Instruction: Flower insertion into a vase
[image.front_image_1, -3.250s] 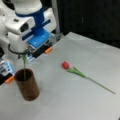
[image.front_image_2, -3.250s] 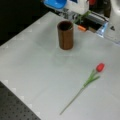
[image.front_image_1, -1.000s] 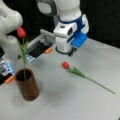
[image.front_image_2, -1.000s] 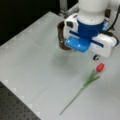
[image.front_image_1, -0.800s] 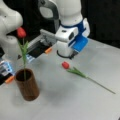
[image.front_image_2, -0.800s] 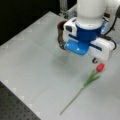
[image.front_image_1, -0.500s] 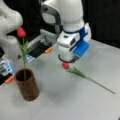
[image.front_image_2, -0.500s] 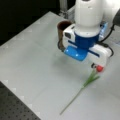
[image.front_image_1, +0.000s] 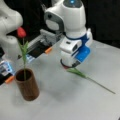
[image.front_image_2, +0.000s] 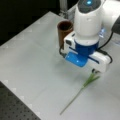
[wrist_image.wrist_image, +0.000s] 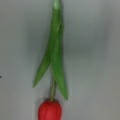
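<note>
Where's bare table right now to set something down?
Free: the table between the vase and the lying flower, and toward a front view's bottom and left. Crowded: where the pincer hangs low over that flower's red head, and behind the vase.

Vase (image.front_image_1: 28, 86) dark brown, wood-grained; both tulips red-headed (wrist_image.wrist_image: 49, 110), green-leaved; table (image.front_image_2: 37, 62) pale grey; arm (image.front_image_1: 72, 22) white and blue

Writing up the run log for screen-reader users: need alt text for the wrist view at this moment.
A red tulip lies flat on the grey table, seen from straight above: red bud at the bottom edge, green stem and two long leaves running up to the top edge. The gripper does not show in this view.
</note>
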